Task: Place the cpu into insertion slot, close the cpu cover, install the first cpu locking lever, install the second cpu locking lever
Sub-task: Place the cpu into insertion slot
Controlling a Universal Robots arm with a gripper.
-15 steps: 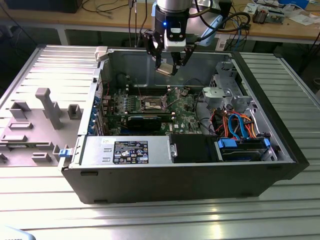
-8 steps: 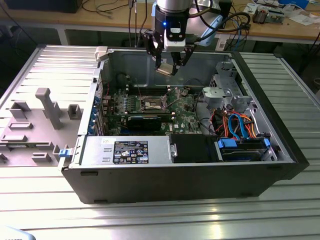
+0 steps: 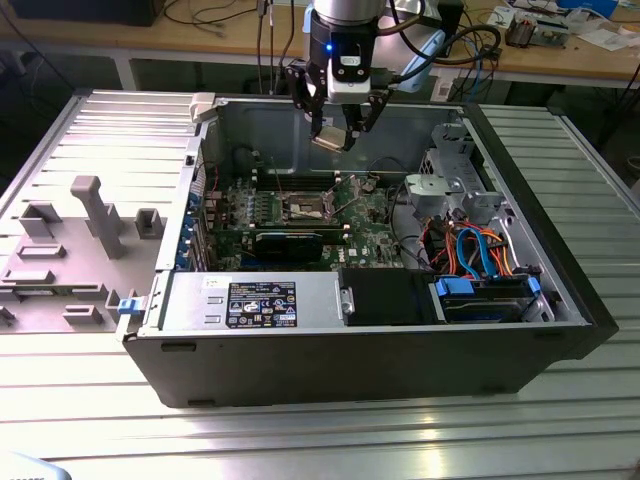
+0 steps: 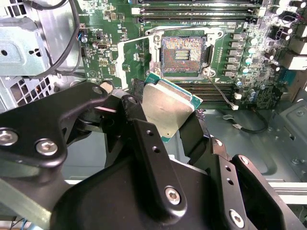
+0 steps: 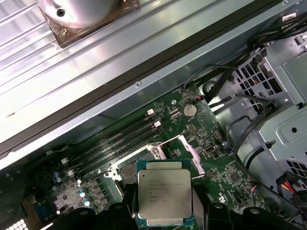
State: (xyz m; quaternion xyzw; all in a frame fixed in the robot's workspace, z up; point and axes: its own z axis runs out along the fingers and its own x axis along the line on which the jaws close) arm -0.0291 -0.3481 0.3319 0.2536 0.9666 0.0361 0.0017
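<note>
First step in hand: the cpu is clamped by its edges in the end effector, held above the open computer case, well apart from the uncovered insertion slot. Careful squaring over the socket seems called for.

The cpu is silvery-grey with a green edge, the insertion slot tan-gold inside a dark rim, the circuit board green, the fingers black.

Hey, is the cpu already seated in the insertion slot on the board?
No, in the second wrist view the gripper holds the cpu off the board, and the insertion slot lies bare, contacts showing.
</note>
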